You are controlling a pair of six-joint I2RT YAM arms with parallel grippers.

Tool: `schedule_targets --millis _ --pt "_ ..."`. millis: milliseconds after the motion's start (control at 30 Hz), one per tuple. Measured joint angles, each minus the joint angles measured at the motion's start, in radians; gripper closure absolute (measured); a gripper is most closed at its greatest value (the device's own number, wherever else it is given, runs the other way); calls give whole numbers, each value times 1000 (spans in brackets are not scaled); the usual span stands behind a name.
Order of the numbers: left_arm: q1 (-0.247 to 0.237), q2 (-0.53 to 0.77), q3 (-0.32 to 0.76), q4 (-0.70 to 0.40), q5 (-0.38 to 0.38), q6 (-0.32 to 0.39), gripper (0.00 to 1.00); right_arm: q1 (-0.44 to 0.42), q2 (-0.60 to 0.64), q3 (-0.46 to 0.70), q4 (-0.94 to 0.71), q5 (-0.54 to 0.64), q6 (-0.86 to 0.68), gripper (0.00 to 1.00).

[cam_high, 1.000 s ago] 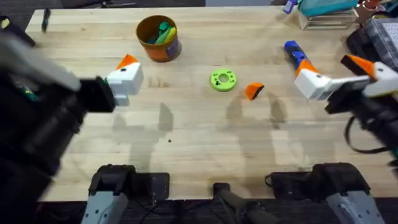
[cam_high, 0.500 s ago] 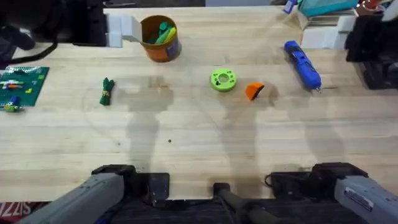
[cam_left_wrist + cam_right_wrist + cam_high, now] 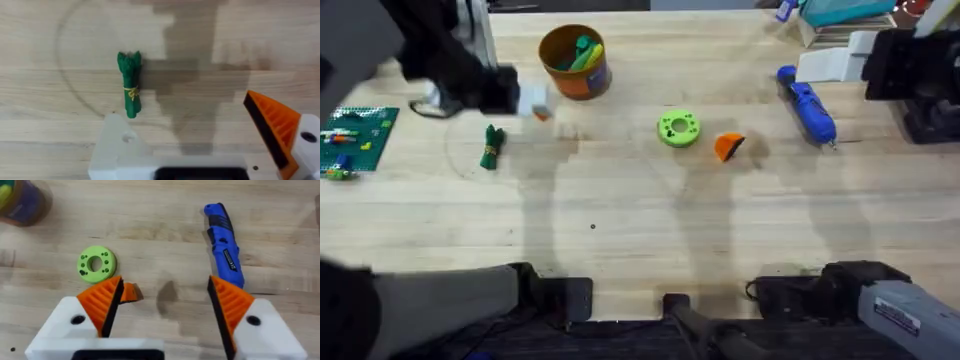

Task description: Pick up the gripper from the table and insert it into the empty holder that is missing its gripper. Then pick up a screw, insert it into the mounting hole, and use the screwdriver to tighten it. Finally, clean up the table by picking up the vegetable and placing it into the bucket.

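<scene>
The vegetable (image 3: 130, 84), dark green with a yellow band, lies on the wood (image 3: 492, 147) just ahead of my left gripper (image 3: 200, 135). That gripper (image 3: 528, 102) is open. One finger carries an orange ribbed pad (image 3: 272, 125). The other is a bare white holder (image 3: 117, 145) with a small hole in it. The loose orange gripper (image 3: 728, 146) lies mid-table beside a green disc (image 3: 678, 128). The blue screwdriver (image 3: 807, 103) lies near my open right gripper (image 3: 840, 65), whose two orange pads (image 3: 102, 300) frame the table (image 3: 165, 300). The bucket (image 3: 575, 60) stands at the back. No screw can be made out.
A green studded plate (image 3: 355, 140) with small pieces lies at the left edge. Boxes and a teal object (image 3: 845, 20) crowd the back right corner. Bare wood stretches across the near half of the table (image 3: 640, 230).
My left arm has come down, so its gripper now hangs between bucket and vegetable. The right gripper still hangs beside the screwdriver.
</scene>
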Motion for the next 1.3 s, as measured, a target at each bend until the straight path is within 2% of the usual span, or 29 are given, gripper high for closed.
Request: schedule_targets --millis 133,433,567,833,900,1000,1100,1200,1300 --pt "61 53 -91 29 13 51 15 0 0 0 0 0 0 8" --pt "196 150 -100 87 40 137 15 0 0 0 0 0 0 7" --pt "226 194 -100 114 63 158 15 0 0 0 0 0 0 8" --pt "253 240 -100 169 79 174 10 0 0 0 0 0 0 8" --pt "262 243 -100 169 82 176 149 0 0 0 0 0 0 8" --pt "269 243 -100 170 83 177 563 0 0 0 0 0 0 8" --pt "271 243 -100 170 82 183 812 0 0 0 0 0 0 8" --pt "271 243 -100 170 83 186 981 0 0 0 0 0 0 8" --pt "271 243 -100 170 82 184 999 0 0 0 0 0 0 8"
